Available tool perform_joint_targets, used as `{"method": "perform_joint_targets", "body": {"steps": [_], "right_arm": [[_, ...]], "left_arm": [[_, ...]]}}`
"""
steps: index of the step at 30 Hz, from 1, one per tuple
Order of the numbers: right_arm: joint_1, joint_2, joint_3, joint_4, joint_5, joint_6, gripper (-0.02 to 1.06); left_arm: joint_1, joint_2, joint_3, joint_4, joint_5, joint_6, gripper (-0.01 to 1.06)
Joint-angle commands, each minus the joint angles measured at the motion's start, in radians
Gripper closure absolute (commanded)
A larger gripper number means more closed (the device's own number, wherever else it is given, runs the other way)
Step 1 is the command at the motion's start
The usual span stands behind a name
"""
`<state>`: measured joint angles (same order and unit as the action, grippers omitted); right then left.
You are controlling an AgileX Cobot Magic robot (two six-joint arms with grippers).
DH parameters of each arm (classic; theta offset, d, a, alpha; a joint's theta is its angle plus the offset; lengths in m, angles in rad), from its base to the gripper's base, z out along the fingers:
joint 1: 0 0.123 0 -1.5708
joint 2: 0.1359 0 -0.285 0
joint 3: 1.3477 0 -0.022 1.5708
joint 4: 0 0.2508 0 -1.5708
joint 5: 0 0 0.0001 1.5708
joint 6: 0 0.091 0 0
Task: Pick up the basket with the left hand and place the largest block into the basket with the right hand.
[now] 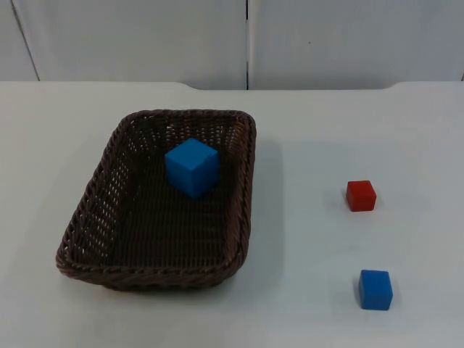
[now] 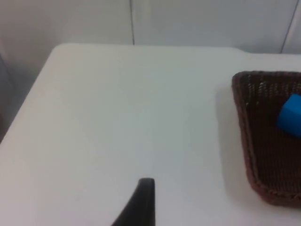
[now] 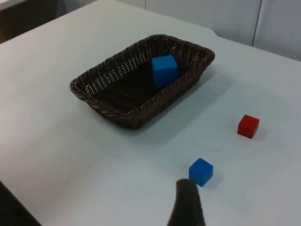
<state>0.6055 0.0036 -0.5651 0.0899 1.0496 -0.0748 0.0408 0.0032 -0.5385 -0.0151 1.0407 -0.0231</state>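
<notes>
While lying inside the brown wicker basket (image 1: 94, 239) on the white table (image 1: 326, 123), large blue block (image 1: 192, 167) near its far wall, small red block (image 1: 360, 196) and small blue block (image 1: 375, 289) well apart on the right arm's side; left gripper (image 2: 145, 200) above bare table beside the basket, right gripper (image 3: 187, 203) near the small blue block, grip state of either impossible to tell.

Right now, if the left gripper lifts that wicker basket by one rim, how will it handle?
The basket is woven and open-meshed, so probably light and slightly flexible. Held by one rim it would likely tilt, and the large blue block resting loose inside could slide downhill.

large blue block (image 1: 192, 167) inside brown basket (image 1: 87, 217).
</notes>
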Motion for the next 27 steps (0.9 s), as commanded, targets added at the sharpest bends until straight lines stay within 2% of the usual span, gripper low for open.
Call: {"method": "perform_joint_targets", "body": {"steps": [1,7,15,19,27], "right_arm": [[-0.004,-0.004,0.002,-0.015,0.005,0.004,0.47],[-0.004,-0.004,0.002,-0.09,0.026,0.059,0.47],[-0.004,-0.004,0.01,-0.09,0.054,0.082,0.47],[-0.004,-0.004,0.053,-0.095,0.029,0.085,0.47],[-0.004,-0.004,0.049,-0.114,0.029,0.093,0.47]], "left_arm": [[-0.005,-0.003,0.019,0.021,0.007,-0.013,0.15],[-0.005,-0.003,0.039,0.03,0.03,-0.017,0.15],[-0.005,-0.003,0.044,0.03,0.033,-0.017,0.15],[-0.005,-0.003,0.044,0.03,0.033,-0.017,0.15],[-0.005,-0.003,0.044,0.03,0.033,-0.016,0.15]]}}
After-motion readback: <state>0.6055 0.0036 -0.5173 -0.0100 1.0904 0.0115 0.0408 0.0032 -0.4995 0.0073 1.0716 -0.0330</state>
